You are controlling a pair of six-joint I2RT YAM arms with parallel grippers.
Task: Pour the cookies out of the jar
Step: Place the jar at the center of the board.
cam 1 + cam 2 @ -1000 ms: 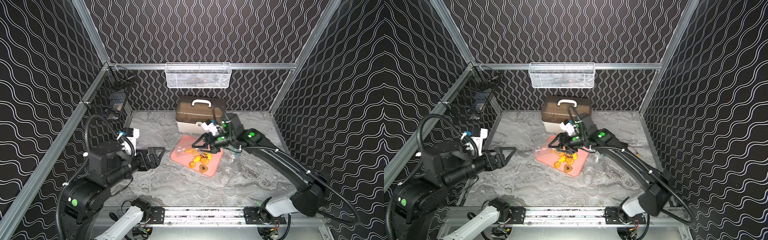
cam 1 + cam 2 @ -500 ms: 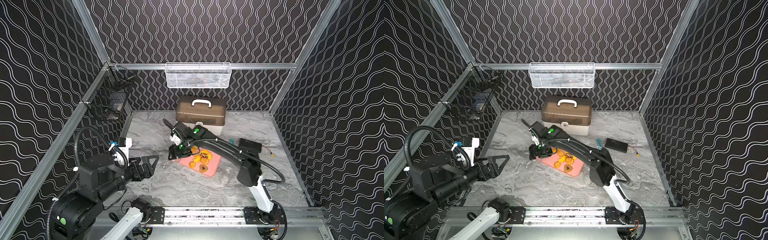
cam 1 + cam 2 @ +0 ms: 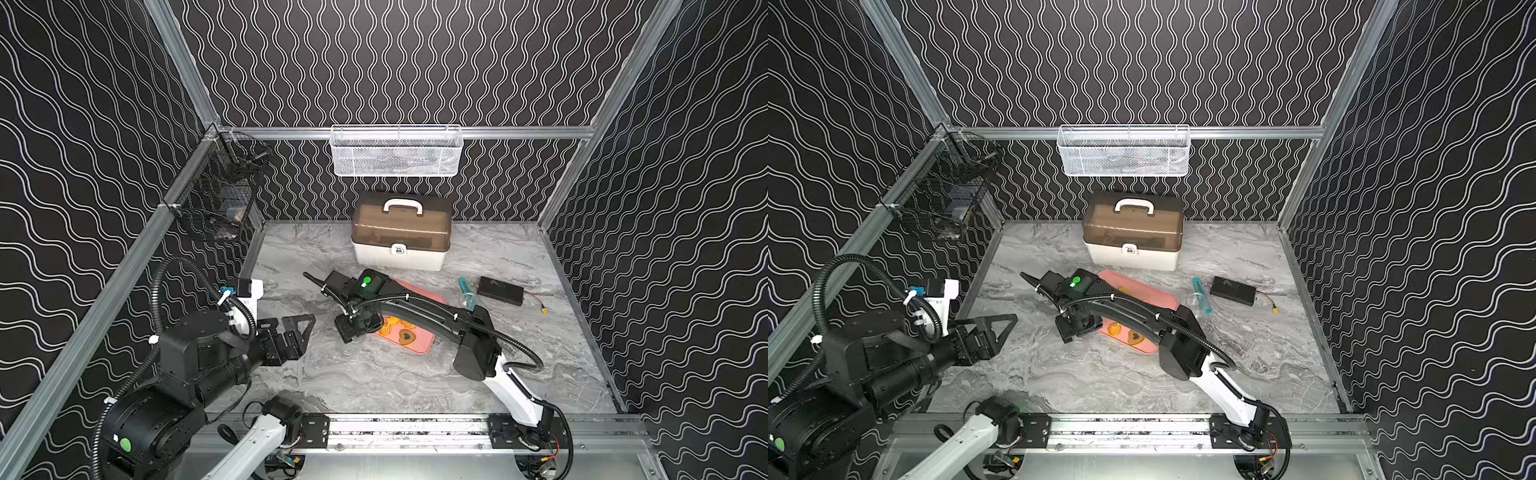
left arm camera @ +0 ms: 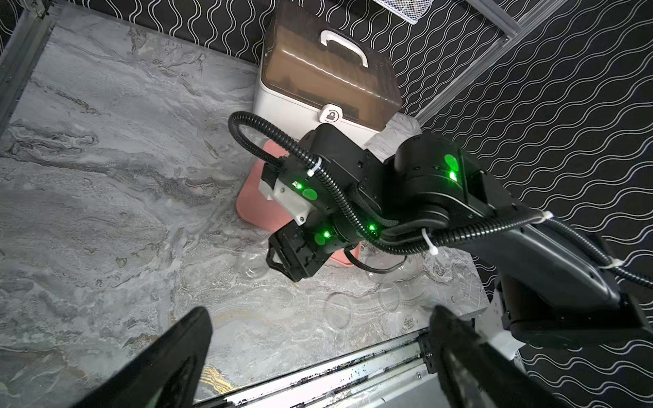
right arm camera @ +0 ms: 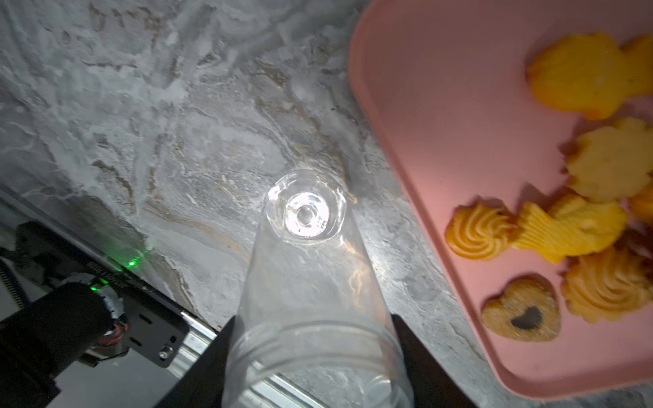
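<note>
Jar: clear plastic, lidless, empty. It stands upright with its base low over bare counter, just beside the tray rim; whether the base touches the counter cannot be told. Right gripper: clenched on the jar near its threaded neck, one finger on either side. Cookies: out of the jar, heaped at one end of the pink tray. They include swirls, ridged pieces and one heart with a dark centre; none shows inside the jar. Left gripper: released, jaws wide, holding nothing, well apart from the jar. Step in hand, as judged: the pour looks complete, and the jar is to be parked on the counter. Handling notes: lower it straight and keep the base level. Stay clear of the tray rim so the jar cannot catch on it and lean. Release only once the base sits flat. Open both fingers evenly and lift straight up, since so light a jar would likely tip or skid at a sideways brush.
</note>
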